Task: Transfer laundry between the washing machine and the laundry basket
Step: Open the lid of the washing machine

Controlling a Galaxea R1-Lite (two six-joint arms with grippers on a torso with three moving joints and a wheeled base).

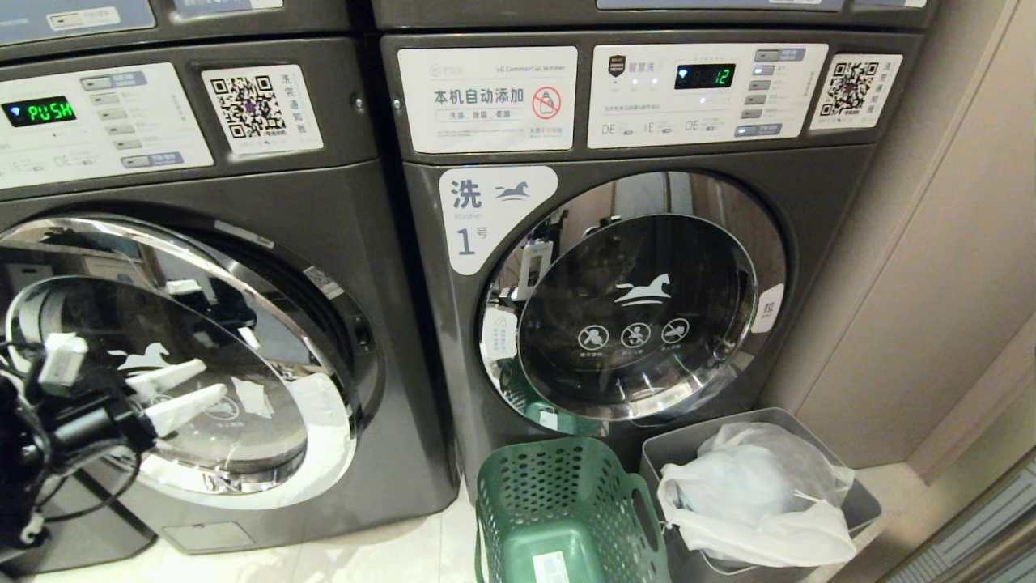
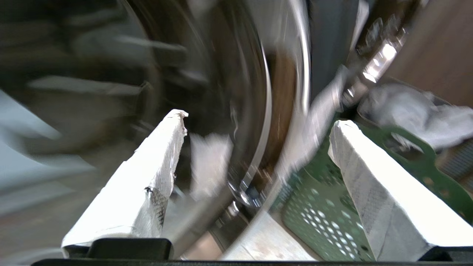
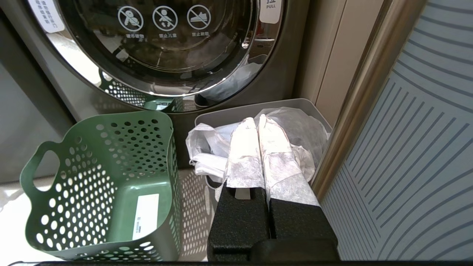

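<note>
Left gripper (image 1: 190, 395) spread wide before washing machine (image 1: 243, 340) door.

— What can you read from where you sit?

— On my left washing machine (image 1: 243, 340), the green display (image 1: 39, 111) says "PUSH". The right-hand machine (image 1: 615, 267) shows "12" (image 1: 706, 76), a label (image 1: 487, 99) reading "LG Commercial Washer" and "本机自动添加", and a "洗 1号" sticker (image 1: 484, 214).

— Anything else?

— A "PULL" tag (image 3: 271, 7) by its door.
</note>
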